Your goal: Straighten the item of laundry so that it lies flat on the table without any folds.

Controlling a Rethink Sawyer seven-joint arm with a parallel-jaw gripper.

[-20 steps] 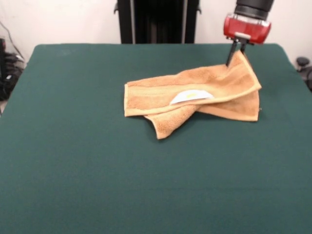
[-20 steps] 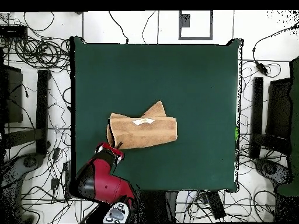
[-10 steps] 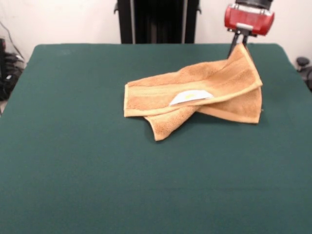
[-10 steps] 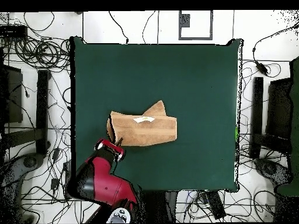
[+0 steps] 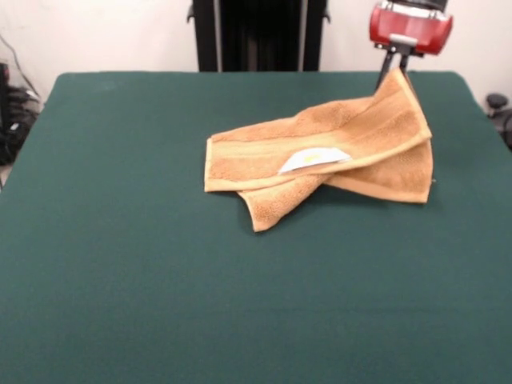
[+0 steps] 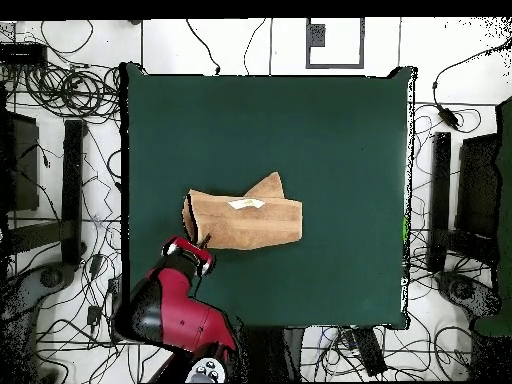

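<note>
The orange-tan towel [image 5: 320, 156] lies folded over itself on the green table [image 5: 160, 280], right of centre in the front view. Its white care label [image 5: 314, 159] with yellow print faces up. My gripper [image 5: 397, 70] is shut on the towel's far right corner and holds that corner lifted above the table, so the cloth slopes up to it. In the overhead view the towel [image 6: 245, 222] lies left of centre on the table [image 6: 330, 130], and the gripper [image 6: 203, 241] pinches its lower left corner.
The robot's black pedestal [image 5: 258, 34] stands beyond the table's far edge. In the overhead view, cables and black stands [image 6: 72, 180] surround the table on the floor. The red arm [image 6: 170, 305] reaches in from the bottom left.
The gripper has risen a little with the towel corner held in it, and the right end of the towel has lifted further. The rest of the towel has hardly moved.
</note>
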